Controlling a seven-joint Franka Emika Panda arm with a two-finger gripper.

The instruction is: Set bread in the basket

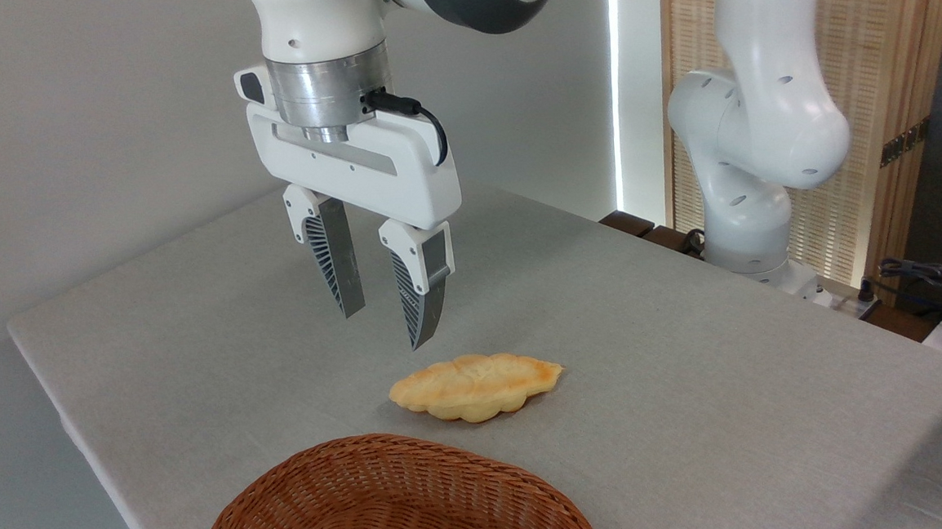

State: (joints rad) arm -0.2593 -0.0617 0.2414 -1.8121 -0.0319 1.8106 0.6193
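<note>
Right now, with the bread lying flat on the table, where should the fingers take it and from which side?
Across the middle of the bread, from straight above. It lies flat with its long axis roughly left-right, tapering to pointed ends, so the short width is probably what fits between the fingers. The open gripper hangs above it, slightly left.

On the bench (693,414) the bread (477,387) lies just beyond the basket (388,507) (at the near edge); the fingers (340,264) hang above, left.
</note>
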